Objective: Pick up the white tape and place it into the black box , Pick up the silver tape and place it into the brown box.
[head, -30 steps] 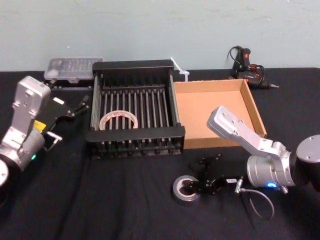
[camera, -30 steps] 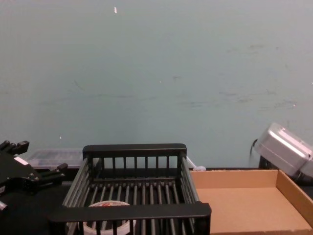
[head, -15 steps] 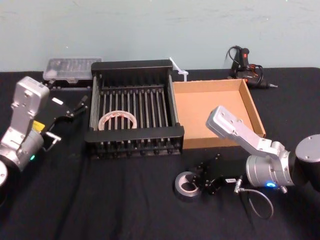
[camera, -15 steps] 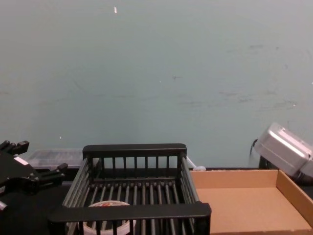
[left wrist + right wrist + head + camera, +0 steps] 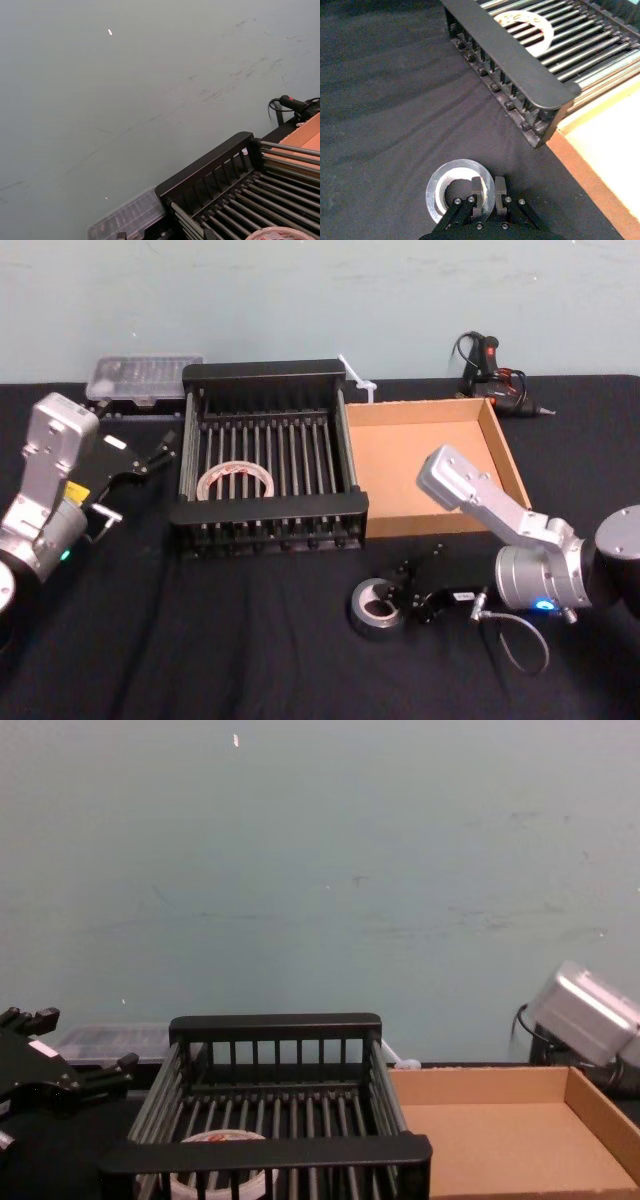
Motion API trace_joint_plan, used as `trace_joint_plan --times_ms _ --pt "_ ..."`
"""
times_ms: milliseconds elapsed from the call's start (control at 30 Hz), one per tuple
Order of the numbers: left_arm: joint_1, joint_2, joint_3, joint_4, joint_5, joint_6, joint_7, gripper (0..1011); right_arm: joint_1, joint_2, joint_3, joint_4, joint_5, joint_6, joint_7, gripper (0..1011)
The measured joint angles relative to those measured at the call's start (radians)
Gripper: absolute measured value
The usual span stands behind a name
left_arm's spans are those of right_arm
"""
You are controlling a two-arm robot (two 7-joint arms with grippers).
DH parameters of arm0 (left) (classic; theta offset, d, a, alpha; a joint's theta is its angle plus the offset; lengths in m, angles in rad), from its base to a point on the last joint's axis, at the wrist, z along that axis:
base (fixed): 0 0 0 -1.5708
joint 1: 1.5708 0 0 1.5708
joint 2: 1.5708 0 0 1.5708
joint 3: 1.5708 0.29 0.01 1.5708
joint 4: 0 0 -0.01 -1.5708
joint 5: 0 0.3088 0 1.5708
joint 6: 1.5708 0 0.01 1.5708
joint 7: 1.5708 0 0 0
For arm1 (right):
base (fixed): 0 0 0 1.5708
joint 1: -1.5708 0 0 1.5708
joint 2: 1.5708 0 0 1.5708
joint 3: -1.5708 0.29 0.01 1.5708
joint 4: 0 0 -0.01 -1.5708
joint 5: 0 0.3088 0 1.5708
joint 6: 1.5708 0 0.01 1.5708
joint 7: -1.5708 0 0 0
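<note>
The silver tape is just being lifted off the black cloth in front of the brown box. My right gripper is shut on its wall, one finger inside the ring and one outside, as the right wrist view shows the gripper on the silver tape. The white tape with red print lies flat inside the black box, near its front left. My left gripper hangs open just left of the black box, with the same spread fingers in the chest view.
A clear plastic case sits behind the crate at the back left. A glue gun with its cord lies at the back right. A small white object rests behind the two boxes. A cable loop trails by the right wrist.
My right gripper's fingers have closed onto the silver tape's wall, and the roll has shifted slightly toward the brown box. The left arm has not moved.
</note>
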Motion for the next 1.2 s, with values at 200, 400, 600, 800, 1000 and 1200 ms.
trace_joint_plan --times_ms 200,400,600,800,1000,1200 --pt "0.0 0.0 0.0 0.0 0.0 0.0 0.0 1002 -0.002 0.008 0.035 -0.011 0.029 0.007 -0.016 161" --pt "0.0 0.0 0.0 0.0 0.0 0.0 0.0 1001 0.0 0.013 0.088 -0.016 0.061 0.008 -0.056 161" --pt "0.0 0.0 0.0 0.0 0.0 0.0 0.0 1001 0.013 0.001 0.13 0.001 0.076 0.009 -0.106 160" --pt "0.0 0.0 0.0 0.0 0.0 0.0 0.0 1001 0.036 -0.035 0.169 0.045 0.075 0.025 -0.178 160" --pt "0.0 0.0 0.0 0.0 0.0 0.0 0.0 1001 0.055 -0.077 0.198 0.094 0.054 0.039 -0.244 161" --pt "0.0 0.0 0.0 0.0 0.0 0.0 0.0 1001 0.067 -0.11 0.22 0.132 0.034 0.053 -0.286 160"
